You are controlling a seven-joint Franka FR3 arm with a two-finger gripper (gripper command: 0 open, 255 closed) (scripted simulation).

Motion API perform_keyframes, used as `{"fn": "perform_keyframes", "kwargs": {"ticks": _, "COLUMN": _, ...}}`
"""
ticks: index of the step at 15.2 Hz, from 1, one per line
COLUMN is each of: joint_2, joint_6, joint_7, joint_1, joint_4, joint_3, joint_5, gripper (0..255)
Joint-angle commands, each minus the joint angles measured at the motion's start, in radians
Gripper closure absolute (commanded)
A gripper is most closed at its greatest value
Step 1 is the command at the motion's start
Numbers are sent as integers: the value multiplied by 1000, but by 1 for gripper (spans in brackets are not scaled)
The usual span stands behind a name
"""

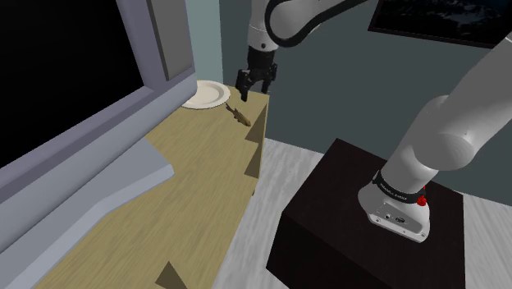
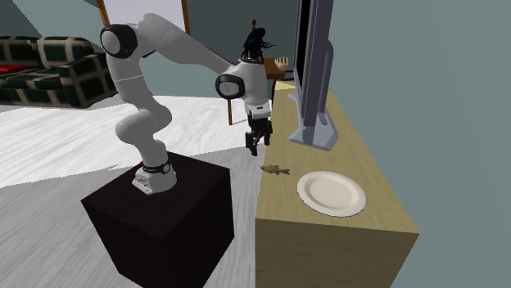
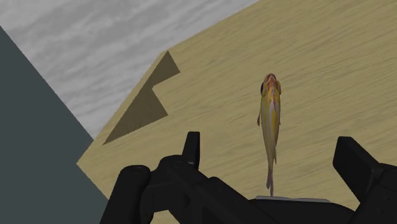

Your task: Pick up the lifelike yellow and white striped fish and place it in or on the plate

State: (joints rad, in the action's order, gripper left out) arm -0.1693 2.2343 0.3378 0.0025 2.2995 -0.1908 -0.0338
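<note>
Shoulder view: fish [image 1: 239, 115] too small, stripes unreadable; plate [image 1: 208, 96] edge probably tucked behind grey frame [image 1: 138, 41]. Wrist view: claw [image 3: 271, 141] fingers cut by bottom edge.

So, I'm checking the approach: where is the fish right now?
The fish lies on the wooden top near its edge, to the second exterior view's left of the plate, apart from it, below the open gripper.
</note>
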Motion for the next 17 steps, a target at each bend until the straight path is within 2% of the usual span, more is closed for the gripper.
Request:
{"fn": "perform_keyframes", "kwargs": {"ticks": 1, "joint_2": 78, "joint_6": 37, "joint_7": 35, "joint_1": -3, "joint_4": -34, "joint_3": -10, "joint_5": 21, "gripper": 0}}
{"fn": "perform_keyframes", "kwargs": {"ticks": 4, "joint_2": 197, "joint_6": 81, "joint_7": 100, "joint_1": 3, "joint_4": -97, "joint_3": -23, "joint_5": 60, "gripper": 0}}
{"fn": "perform_keyframes", "kwargs": {"ticks": 12, "joint_2": 279, "joint_6": 178, "joint_7": 123, "joint_1": 7, "joint_4": -78, "joint_3": -20, "joint_5": 89, "gripper": 0}}
{"fn": "perform_keyframes", "kwargs": {"ticks": 17, "joint_2": 279, "joint_6": 178, "joint_7": 123, "joint_1": 7, "joint_4": -78, "joint_3": -20, "joint_5": 89, "gripper": 0}}
